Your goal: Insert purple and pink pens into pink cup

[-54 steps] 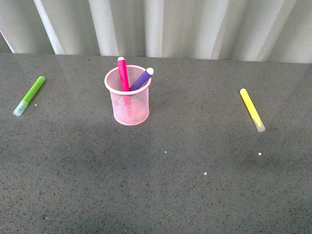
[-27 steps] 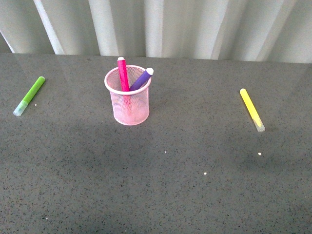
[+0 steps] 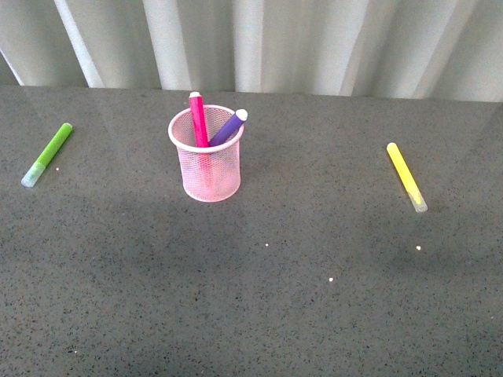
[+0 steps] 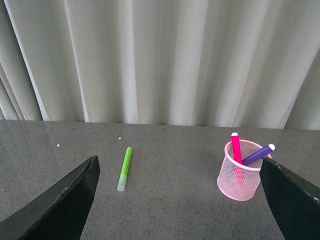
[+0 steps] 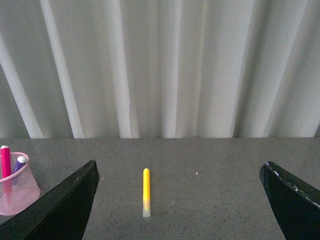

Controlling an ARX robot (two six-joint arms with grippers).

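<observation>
pink pen [image 3: 199, 120] upright | purple pen [image 3: 229, 127] leaning right | both inside pink mesh cup [image 3: 210, 174], standing upright

a lime-green marker [image 3: 47, 155] lies flat on the dark speckled table [image 3: 251, 298] at 9 o'clock. a yellow marker [image 3: 406, 177] lies flat at 3 o'clock. pale pleated curtains [image 3: 275, 43] hang at 12 o'clock.

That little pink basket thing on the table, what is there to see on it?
The pink cup is a round pen holder of pale pink wire mesh with a solid rim, narrowing slightly toward its base. It stands upright on the dark speckled table. A pink pen and a purple pen stand inside it, leaning against the rim. No gripper touches it.
</observation>
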